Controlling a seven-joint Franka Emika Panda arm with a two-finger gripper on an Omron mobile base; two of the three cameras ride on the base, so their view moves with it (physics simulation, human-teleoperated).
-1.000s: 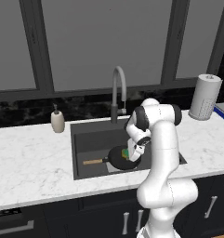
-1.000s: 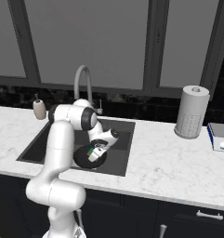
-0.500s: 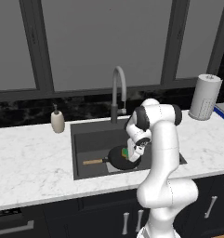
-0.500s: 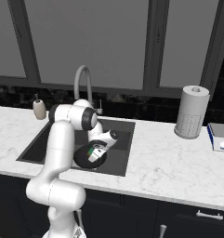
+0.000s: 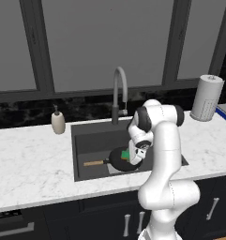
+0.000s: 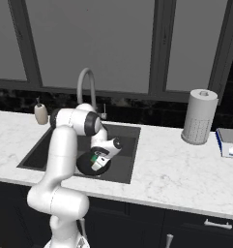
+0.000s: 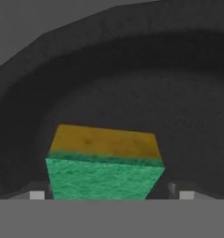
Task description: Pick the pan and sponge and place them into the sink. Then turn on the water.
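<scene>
Claw [image 7: 111,194] now wider, sponge [image 7: 103,168] between tips

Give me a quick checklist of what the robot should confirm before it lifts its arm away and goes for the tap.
1. Pan lying in the sink: ok.
2. Sponge down in the sink, over the pan: ok.
3. Gripper let go of the sponge: cannot tell; its tips stand just off the sponge's sides in the hand view.
4. Sponge resting flat: cannot tell; it looks tilted.
5. Faucet free to reach behind the sink: ok.
6. Water running: not ok, no stream yet.
</scene>
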